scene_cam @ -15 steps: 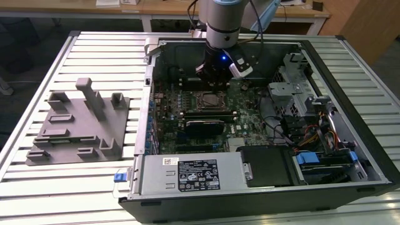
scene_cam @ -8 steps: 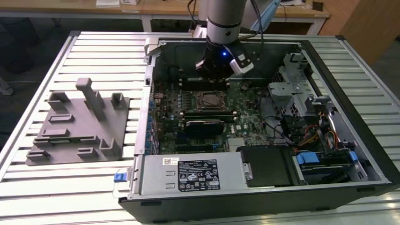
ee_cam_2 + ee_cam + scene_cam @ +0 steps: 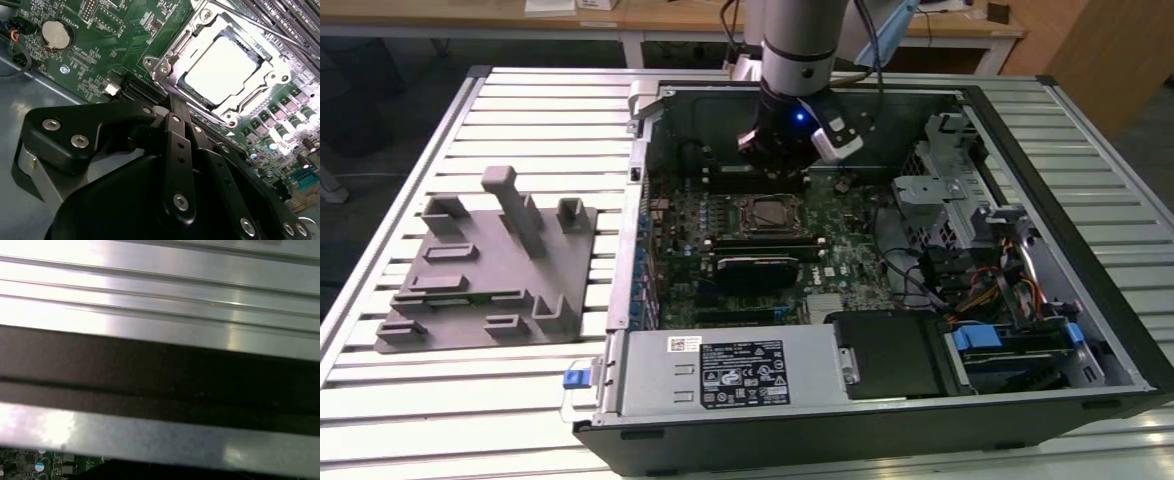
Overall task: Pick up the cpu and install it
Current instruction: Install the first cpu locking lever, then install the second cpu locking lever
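The cpu [image 3: 220,70] is a bright silvery square lying flat inside the metal socket frame [image 3: 165,62] on the green motherboard [image 3: 115,35]. In the exterior view the socket [image 3: 767,214] sits mid-board inside the open computer case [image 3: 1067,250]. My gripper [image 3: 778,160] hangs just above the board, on the far side of the socket and close to it. In the second wrist view the black gripper [image 3: 173,102] has its fingers drawn together to one tip next to the socket's corner, with nothing between them.
A grey plastic tray [image 3: 494,265] with upright posts lies on the slatted table at the exterior view's left. Inside the case are a power supply [image 3: 720,375], drive cages [image 3: 961,190] and cables [image 3: 987,295]. A coin battery [image 3: 56,34] sits on the board.
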`<act>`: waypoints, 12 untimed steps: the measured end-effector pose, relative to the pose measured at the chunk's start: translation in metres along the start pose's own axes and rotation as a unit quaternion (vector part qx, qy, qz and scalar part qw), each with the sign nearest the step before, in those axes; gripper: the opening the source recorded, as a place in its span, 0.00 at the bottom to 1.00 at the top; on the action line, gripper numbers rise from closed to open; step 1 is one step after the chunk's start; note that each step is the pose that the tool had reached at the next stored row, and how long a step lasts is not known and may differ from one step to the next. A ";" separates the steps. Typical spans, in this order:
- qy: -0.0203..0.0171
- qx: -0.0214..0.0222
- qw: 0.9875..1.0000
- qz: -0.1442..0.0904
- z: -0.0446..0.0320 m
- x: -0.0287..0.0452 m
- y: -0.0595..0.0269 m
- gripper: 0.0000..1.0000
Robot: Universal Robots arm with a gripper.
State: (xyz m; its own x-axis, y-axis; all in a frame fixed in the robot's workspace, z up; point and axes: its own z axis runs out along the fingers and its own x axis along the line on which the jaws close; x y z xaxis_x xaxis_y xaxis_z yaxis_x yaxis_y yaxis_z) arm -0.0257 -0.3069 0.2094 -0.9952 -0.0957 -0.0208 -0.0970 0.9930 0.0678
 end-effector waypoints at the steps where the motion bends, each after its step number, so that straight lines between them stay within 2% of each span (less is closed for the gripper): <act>1: 0.000 0.000 1.000 0.000 0.0000 0.0000 -0.0003 0.11; 12: 0.000 0.000 1.000 0.000 -0.0001 0.0001 -0.0026 0.11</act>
State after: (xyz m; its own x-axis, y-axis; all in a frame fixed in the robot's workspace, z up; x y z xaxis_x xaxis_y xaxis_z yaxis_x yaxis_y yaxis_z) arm -0.0256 -0.3096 0.2093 -0.9952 -0.0957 -0.0207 -0.0969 0.9930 0.0677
